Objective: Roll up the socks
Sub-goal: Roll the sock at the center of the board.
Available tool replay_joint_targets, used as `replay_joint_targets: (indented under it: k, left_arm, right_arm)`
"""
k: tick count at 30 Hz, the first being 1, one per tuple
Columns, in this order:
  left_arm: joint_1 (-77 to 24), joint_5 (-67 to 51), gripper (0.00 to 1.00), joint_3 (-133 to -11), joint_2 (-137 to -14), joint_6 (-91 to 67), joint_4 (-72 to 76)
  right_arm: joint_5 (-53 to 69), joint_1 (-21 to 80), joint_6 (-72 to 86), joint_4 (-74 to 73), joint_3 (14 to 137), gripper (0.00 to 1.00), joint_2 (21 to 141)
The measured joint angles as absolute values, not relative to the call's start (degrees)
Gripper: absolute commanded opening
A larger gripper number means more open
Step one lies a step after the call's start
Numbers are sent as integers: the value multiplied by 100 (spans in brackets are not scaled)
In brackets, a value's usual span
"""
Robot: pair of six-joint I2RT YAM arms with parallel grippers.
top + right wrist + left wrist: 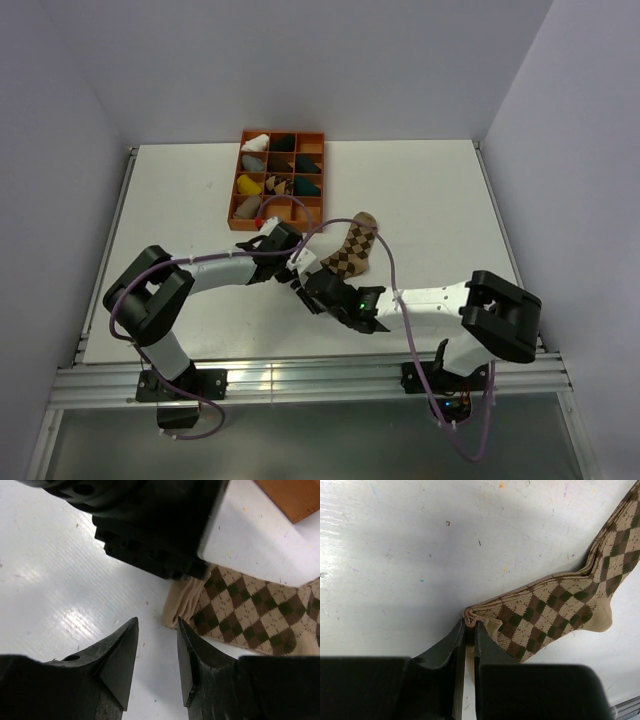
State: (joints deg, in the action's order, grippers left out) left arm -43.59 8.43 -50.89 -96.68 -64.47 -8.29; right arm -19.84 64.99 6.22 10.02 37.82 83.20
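Closest to the left wrist lens, my left pincer (470,626) is pinching the near end of the socks (555,605), its jaws all but closed on the folded edge. The socks are lying flat on the table (395,555), stretching away toward two o'clock from that pinch, with the diamond-patterned one on top. My right pincer (157,630) is hanging about half open with nothing between its jaws, just beside that same end, at roughly seven o'clock from it in its own view.

I am judging that the roll is only beginning. To do it well, I should be turning the pinched end over toward two o'clock, straight along the length, gripping both layers, while the right pincer is catching the fold so it is not springing flat. Pulling sideways would be skewing the pair.

My right wrist view is showing plain tan fabric peeking from under the pattern at the end, which the left view is barely giving. The top view is showing the whole orange tray (243,185) at twelve o'clock, near the far end of the pair but apart from it; the right wrist is catching only its corner.
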Motion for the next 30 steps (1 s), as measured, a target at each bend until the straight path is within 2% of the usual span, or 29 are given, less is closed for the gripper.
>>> replay_joint_targets:
  k: [18,22,23,24,26,27,30]
  left_arm:
    - [-4324,803,0,-5092,-9651,-6416,-893]
    - [-4259,797,0,-5092,-9649,-6420,-904]
    - [-4237,781,0,-5092,-9647,-6420,-913]
    - [-4217,764,0,-5092,-9644,-6420,-923]
    - [-4178,740,0,-5092,-9636,-6423,-932]
    - [-4167,740,0,-5092,-9623,-6423,-950]
    - [-4160,746,1,-5092,-9572,-6429,-993]
  right_arm:
    - [-2720,6589,548,1358,4099,41,9692]
    - [-2915,6624,659,1323,4246,33,9859]
    - [-2947,6624,694,1306,4283,28,9896]
    - [-2989,6624,718,1275,4324,17,9935]
    - [-3050,6624,766,1208,4397,11,9979]
    - [-3050,6619,773,1175,4421,2,9983]
    - [-2961,6584,792,1120,4429,0,9953]
